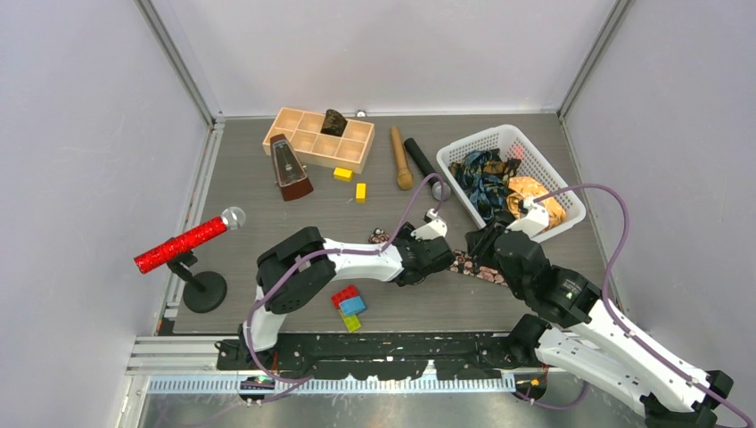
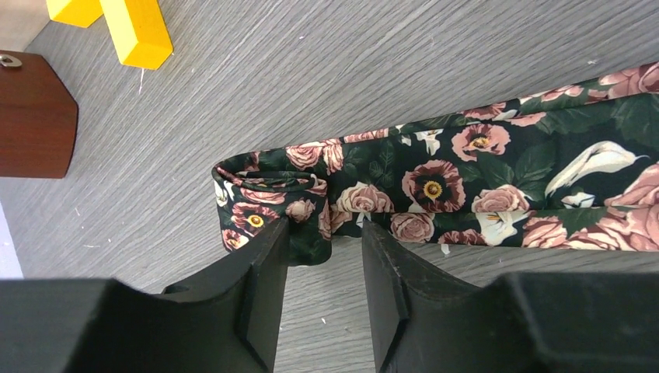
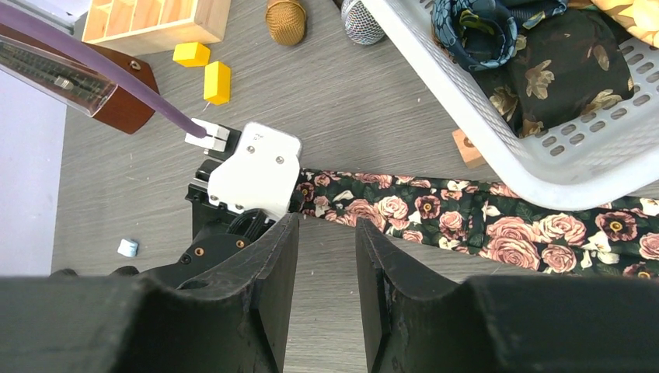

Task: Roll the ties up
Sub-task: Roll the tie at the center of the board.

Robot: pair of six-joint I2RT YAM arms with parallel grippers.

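A black tie with pink roses [image 2: 466, 179] lies flat on the grey table, running from the left gripper toward the white basket [image 1: 571, 217]. Its left end is folded into a small loop [image 2: 268, 194]. My left gripper [image 2: 325, 225] stands open at that loop, its fingertips touching the tie's near edge, with a flap of fabric in the gap. My right gripper [image 3: 327, 221] is open and empty high above the tie [image 3: 466, 217], beside the left wrist. More ties, dark blue-teal [image 1: 481, 174] and golden-orange [image 1: 535, 192], sit bunched in the basket.
A wooden compartment tray [image 1: 308, 143], a metronome [image 1: 290, 169], yellow blocks [image 1: 342, 174] and two microphones [image 1: 410, 160] lie at the back. A red glittery microphone [image 1: 183, 243] stands on a stand at the left. Coloured bricks [image 1: 349, 306] lie near the left arm.
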